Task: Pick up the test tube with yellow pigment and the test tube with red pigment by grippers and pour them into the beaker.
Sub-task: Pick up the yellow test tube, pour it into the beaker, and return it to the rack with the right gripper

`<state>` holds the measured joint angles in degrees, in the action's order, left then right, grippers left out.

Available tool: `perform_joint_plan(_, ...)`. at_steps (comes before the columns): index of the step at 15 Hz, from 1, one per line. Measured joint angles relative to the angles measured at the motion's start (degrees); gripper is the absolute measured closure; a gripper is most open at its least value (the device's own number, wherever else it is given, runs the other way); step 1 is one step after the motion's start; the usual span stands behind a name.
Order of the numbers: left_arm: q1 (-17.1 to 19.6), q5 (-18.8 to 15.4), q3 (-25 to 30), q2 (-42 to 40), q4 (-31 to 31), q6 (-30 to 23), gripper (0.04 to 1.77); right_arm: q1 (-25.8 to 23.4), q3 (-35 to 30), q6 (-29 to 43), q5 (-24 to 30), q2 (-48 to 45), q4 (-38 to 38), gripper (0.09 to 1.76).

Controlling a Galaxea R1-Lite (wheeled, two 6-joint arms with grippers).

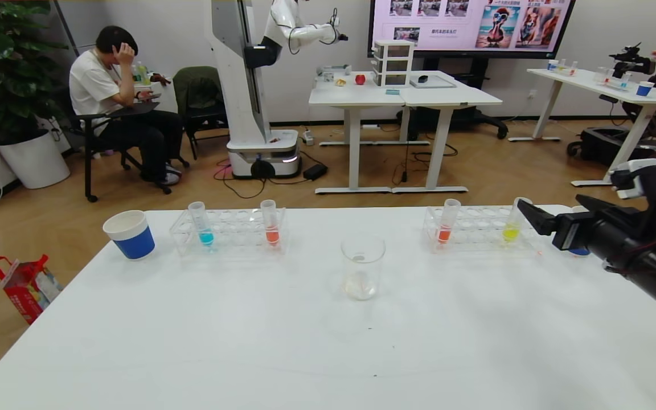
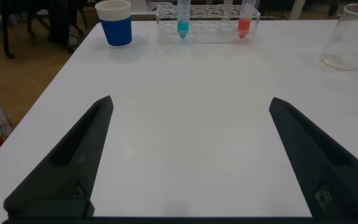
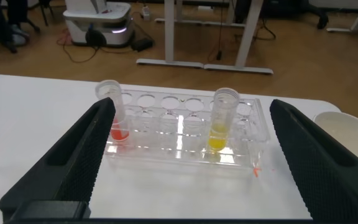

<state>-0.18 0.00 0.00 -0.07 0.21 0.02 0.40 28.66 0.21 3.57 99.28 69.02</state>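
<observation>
The test tube with yellow pigment (image 1: pixel 512 223) stands slightly tilted at the right end of the right-hand clear rack (image 1: pixel 479 230), on the far right part of the white table (image 1: pixel 305 341); a small amount of yellow liquid sits at its bottom. The test tube with red pigment (image 1: pixel 447 223) stands at the left end of the same rack, red-orange liquid in its lower part. The beaker (image 1: pixel 362 267) stands upright near the table's centre, nearer than both racks, and looks almost empty. A second clear rack (image 1: pixel 230 230) at far left holds a tube with blue liquid (image 1: pixel 201 224) and another red tube (image 1: pixel 270 223); a blue paper cup (image 1: pixel 129 234) stands just left of it. The right gripper (image 1: pixel 533 219) is raised just right of the yellow tube, its fingers spread wide apart, holding nothing; in its wrist view the rack lies between the fingers (image 3: pixel 79 162). The left gripper (image 2: pixel 188 155) hovers over bare table at near left, fingers wide apart and holding nothing.
</observation>
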Motion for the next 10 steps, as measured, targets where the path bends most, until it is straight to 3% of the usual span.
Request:
perform_joint_plan(5, 0.0, 0.0, 0.0, 0.0, 0.0, 0.0, 0.06, -1.3, 3.4, 0.1, 1.8, 17.7, 12.6, 0.11)
perform_joint_plan(10, 0.0, 0.0, 0.0, 0.0, 0.0, 0.0, 0.06, -4.5, 5.7, 0.1, 3.3, 24.1, 14.3, 0.11)
